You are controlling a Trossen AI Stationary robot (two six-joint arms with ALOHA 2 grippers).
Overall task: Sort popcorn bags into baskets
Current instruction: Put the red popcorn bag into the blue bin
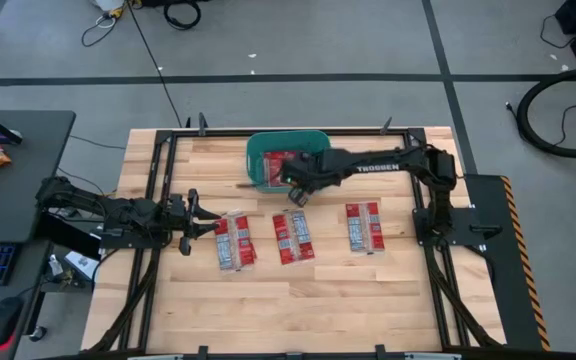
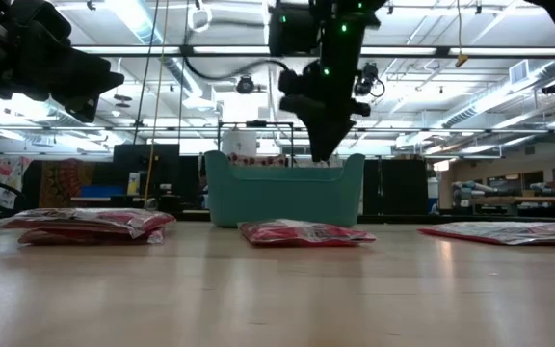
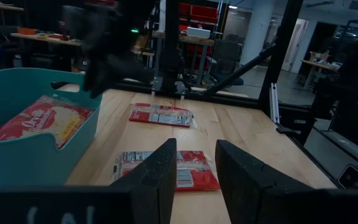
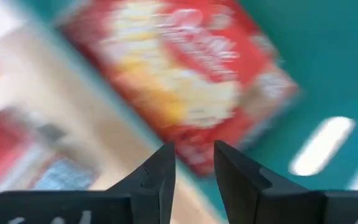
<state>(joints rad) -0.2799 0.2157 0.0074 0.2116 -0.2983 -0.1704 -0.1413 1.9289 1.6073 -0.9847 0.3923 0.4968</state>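
Wooden table (image 1: 368,290) holds packets beside the teal tub (image 1: 259,150) — my right gripper (image 1: 295,192), fingers slightly parted and empty, could clip its rim.

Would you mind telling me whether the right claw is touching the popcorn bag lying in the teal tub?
Apart. The right wrist view shows the right claw empty, with the popcorn bag lying well beyond it.

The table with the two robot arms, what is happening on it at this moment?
The robot is sorting popcorn bags into a teal tub. The right gripper hangs open and empty at the tub's near edge; one red bag already lies inside. The left gripper is open beside the leftmost pile. Two more piles wait on the table.
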